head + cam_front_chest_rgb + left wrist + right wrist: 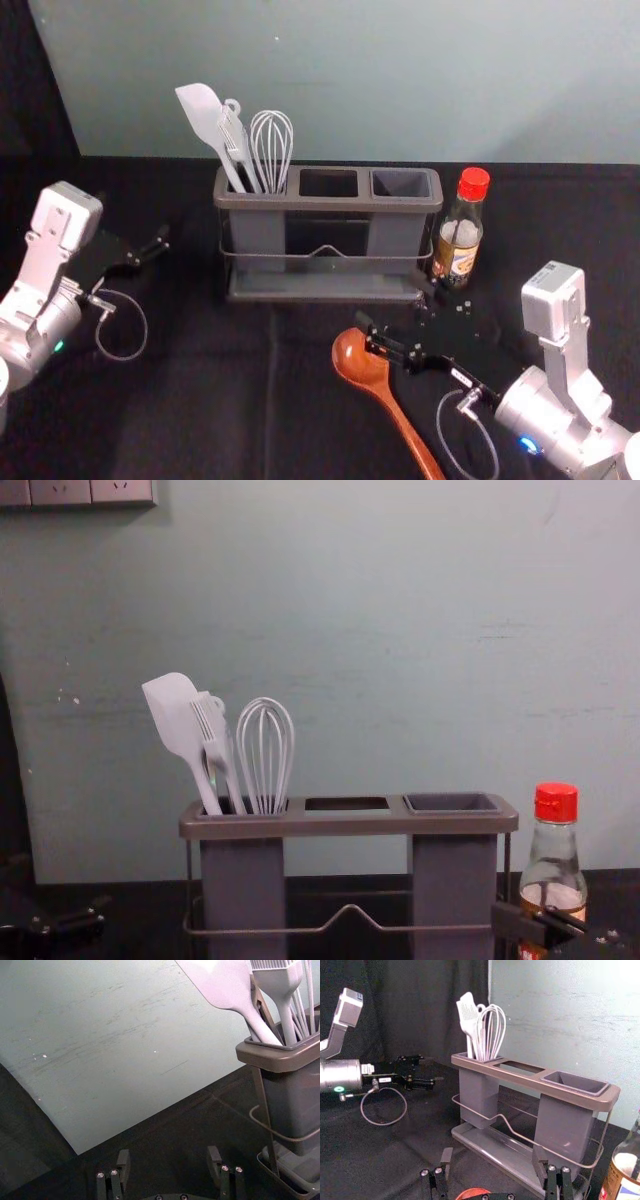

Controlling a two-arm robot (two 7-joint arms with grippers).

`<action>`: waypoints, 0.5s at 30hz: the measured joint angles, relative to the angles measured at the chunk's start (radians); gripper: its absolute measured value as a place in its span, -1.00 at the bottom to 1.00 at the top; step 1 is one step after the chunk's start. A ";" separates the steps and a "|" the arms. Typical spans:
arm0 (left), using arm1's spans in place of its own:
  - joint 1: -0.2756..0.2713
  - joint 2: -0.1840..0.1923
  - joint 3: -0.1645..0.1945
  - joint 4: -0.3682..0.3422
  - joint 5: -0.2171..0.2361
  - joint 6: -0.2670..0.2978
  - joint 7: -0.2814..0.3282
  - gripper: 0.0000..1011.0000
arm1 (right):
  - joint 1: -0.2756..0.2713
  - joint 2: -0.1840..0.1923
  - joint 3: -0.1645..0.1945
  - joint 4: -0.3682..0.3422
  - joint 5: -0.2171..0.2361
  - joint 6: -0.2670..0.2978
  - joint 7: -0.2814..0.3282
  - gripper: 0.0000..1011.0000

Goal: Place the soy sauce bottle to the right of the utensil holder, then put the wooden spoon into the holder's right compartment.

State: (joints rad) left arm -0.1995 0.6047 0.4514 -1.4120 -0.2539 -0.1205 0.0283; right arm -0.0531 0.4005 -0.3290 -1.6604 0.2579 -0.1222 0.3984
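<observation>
Bottle: stands at holder's three o'clock, where we want it.
Spoon: lies at five o'clock, bowl towards holder.
Right gripper: jaws open near bowl, maybe for our next lift.
Left gripper: jaws open, idle at nine o'clock.

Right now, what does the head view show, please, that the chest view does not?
The head view adds a brown wooden spoon on black cloth, its bowl near the right gripper. The chest view adds square wall sockets at its upper left. Both share the grey utensil holder, the pale spatula, brush and looped whisk in its left compartment, the red-capped glass soy sauce bottle to its right, the right gripper and, on the left, the left gripper.
</observation>
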 joint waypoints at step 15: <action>0.000 0.000 0.000 0.000 0.000 0.000 0.000 0.99 | -0.001 0.001 -0.001 -0.004 -0.002 0.001 0.000 0.98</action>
State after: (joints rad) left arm -0.1995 0.6047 0.4514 -1.4120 -0.2539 -0.1205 0.0283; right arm -0.0542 0.4014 -0.3299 -1.6644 0.2563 -0.1208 0.3985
